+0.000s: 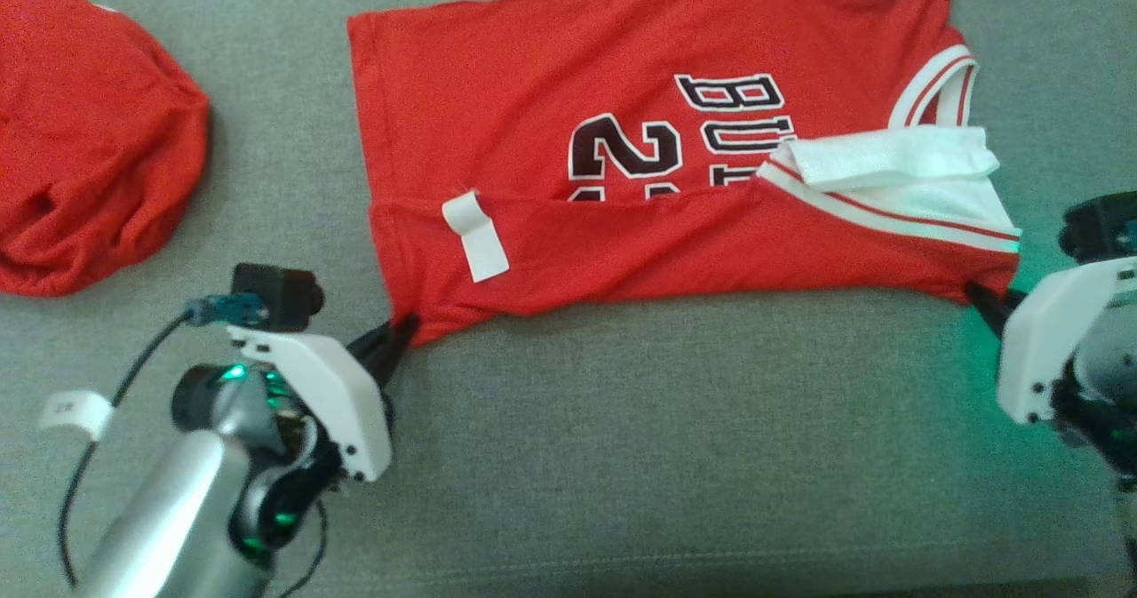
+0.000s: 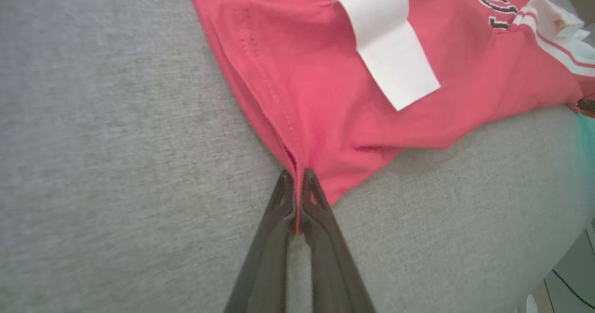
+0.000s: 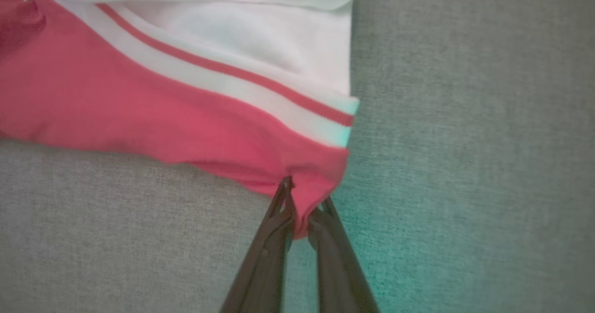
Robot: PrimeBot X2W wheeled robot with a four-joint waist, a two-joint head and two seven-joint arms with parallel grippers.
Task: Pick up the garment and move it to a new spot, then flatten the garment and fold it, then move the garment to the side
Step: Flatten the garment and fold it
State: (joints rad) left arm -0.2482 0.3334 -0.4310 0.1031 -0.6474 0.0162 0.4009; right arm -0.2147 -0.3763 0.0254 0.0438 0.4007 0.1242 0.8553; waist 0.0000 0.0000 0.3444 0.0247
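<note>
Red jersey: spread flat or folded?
Partly folded: red basketball jersey has its near edge turned over, covering part of the number; left gripper and right gripper pinch that flap's corners.

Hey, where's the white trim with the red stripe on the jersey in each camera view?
Head view: striped trim right of centre, slanting down toward the right gripper.
Left wrist view: striped trim in the upper right corner, beyond the white label.
Right wrist view: striped trim as a diagonal band across the upper middle.
Shared landmark: the red jersey on grey upholstery.
</note>
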